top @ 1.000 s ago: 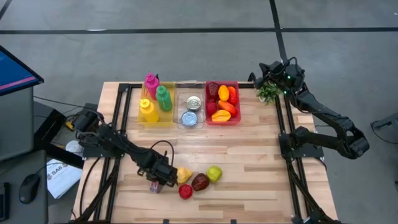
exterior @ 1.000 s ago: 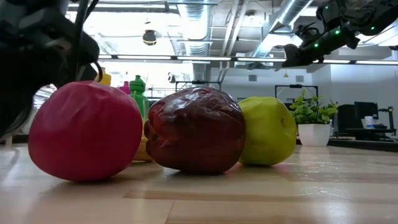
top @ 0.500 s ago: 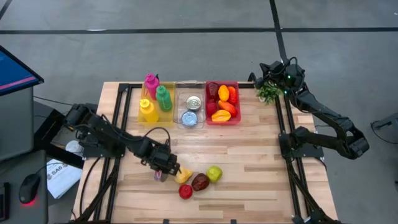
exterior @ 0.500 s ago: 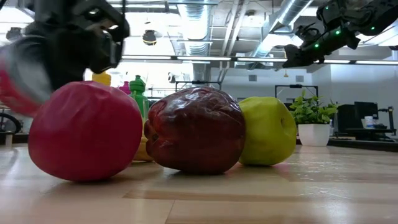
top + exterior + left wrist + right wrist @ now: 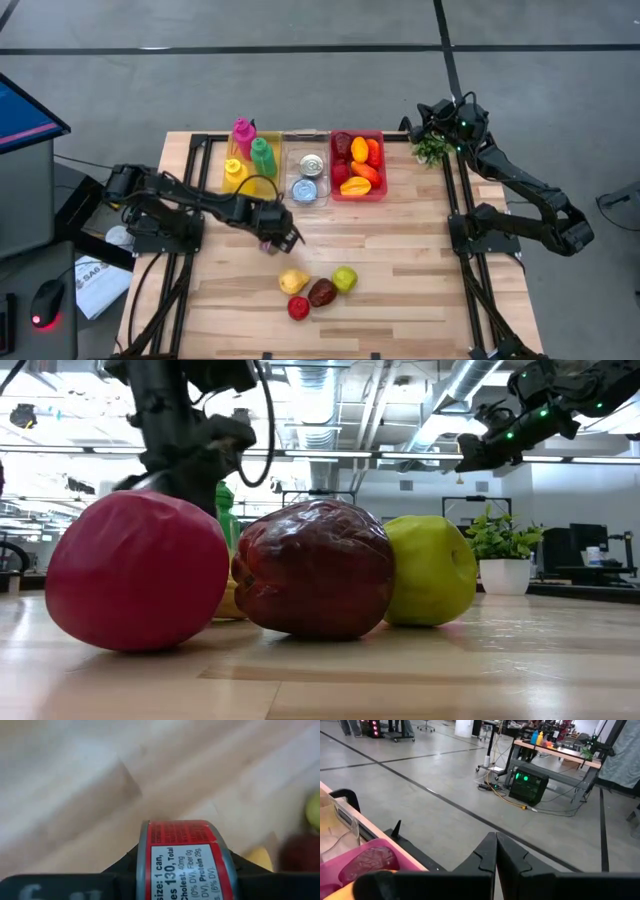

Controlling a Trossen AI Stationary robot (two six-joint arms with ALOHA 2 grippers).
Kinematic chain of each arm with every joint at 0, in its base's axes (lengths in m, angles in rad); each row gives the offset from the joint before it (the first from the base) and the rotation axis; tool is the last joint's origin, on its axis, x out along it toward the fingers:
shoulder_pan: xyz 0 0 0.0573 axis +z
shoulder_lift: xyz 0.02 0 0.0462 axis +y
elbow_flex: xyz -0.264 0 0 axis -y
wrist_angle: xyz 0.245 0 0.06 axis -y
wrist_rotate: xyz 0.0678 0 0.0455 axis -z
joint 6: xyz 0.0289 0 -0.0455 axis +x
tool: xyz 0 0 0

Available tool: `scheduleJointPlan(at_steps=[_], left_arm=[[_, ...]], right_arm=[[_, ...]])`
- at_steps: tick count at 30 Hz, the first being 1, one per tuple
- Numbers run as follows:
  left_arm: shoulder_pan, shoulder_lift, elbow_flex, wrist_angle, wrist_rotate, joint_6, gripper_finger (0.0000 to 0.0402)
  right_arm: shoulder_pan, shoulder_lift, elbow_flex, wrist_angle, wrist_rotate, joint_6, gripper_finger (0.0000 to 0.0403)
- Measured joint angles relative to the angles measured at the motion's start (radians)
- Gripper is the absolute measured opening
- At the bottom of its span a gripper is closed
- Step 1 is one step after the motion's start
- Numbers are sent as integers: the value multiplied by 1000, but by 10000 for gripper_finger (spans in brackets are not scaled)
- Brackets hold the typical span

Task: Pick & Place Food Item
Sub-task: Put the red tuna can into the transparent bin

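Above the table's left-centre, the left gripper (image 5: 275,233) carries a red-labelled can (image 5: 183,857), jaws clamped across its sides, the can clear of the boards and short of the clear bin (image 5: 306,180) where two more cans sit. Rigid and smooth, it looks moderately heavy; a grip across the label band, as now, seems soundest, since the metal could slip. Nearer the front edge lie a yellow fruit (image 5: 294,281), red fruit (image 5: 298,307), dark apple (image 5: 322,292) and green apple (image 5: 345,279), bunched together. At far right, the right gripper (image 5: 425,108) waits beyond the table corner, jaws closed on nothing.
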Motion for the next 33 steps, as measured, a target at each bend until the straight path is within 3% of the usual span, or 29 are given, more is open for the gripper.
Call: scheduleJointPlan(at_steps=[5,17,33], left_arm=[[73,0,0,25,-65,150,106],[152,0,0,87,-83,429,106],[151,0,1,311,-144,481,106]], right_arm=[[0,0,0,-20,0,0,3],[0,0,0,-72,0,1,3],[2,0,0,-75,0,61,3]])
